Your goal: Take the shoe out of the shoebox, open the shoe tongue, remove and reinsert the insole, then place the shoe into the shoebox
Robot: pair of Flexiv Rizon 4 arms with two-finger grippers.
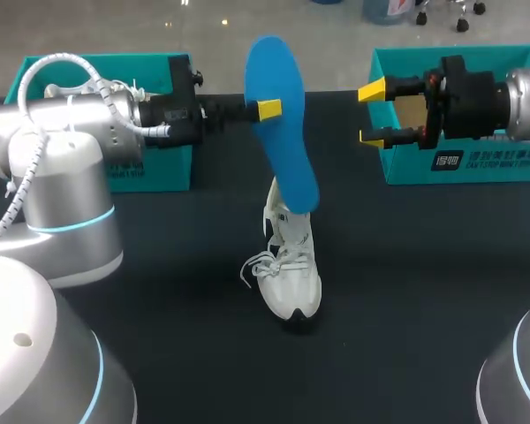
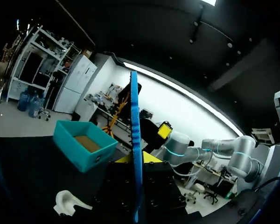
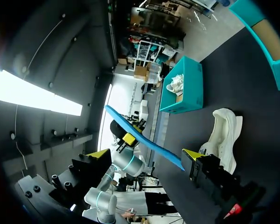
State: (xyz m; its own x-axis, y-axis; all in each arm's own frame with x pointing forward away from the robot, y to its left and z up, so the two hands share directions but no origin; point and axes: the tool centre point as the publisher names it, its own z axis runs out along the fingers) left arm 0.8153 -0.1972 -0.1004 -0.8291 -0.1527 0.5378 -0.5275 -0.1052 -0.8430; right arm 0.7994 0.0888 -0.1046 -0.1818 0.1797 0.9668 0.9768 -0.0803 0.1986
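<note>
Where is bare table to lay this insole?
Bare table right of the shoe, in front of the right shoebox; more left of it, before the left shoebox. Crowded mid-table: the insole in the left gripper hangs over the shoe.

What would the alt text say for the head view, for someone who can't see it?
The left gripper holds a blue insole up over a white sneaker on the black table. The right gripper, fingers open, hangs before a teal shoebox; a second teal shoebox sits at left.

insole (image 1: pixel 287 159) above shoe (image 1: pixel 291 274), L box (image 1: pixel 159 168) rear-left, R box (image 1: pixel 477 163) rear-right
</note>
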